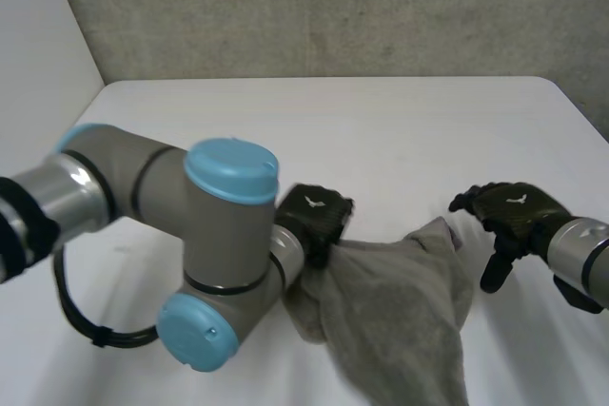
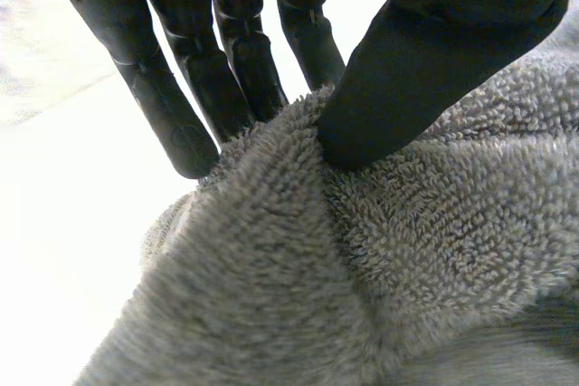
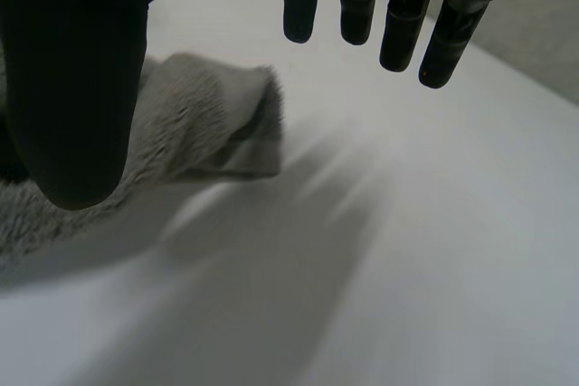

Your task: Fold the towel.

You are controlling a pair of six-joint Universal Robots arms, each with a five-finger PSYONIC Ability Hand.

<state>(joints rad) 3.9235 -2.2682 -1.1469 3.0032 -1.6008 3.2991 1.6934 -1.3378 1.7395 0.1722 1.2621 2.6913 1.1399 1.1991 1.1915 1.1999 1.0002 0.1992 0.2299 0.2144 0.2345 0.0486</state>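
Observation:
A grey terry towel (image 1: 400, 311) lies bunched on the white table (image 1: 381, 130), trailing toward the front edge. My left hand (image 1: 314, 221) is at the towel's left upper edge. In the left wrist view its thumb (image 2: 425, 51) presses into the towel (image 2: 407, 250) while the fingers (image 2: 172, 88) stand behind the edge, pinching a fold. My right hand (image 1: 509, 216) hovers just right of the towel's raised corner, with nothing in it. In the right wrist view its fingers (image 3: 407, 15) and thumb (image 3: 72, 70) are spread apart above the table, and the towel's corner (image 3: 181, 124) lies beside the thumb.
The left arm's grey elbow with light-blue caps (image 1: 224, 263) sits low over the table's front left. A grey wall (image 1: 333, 7) rises behind the table's far edge. Bare table stretches across the back and the right.

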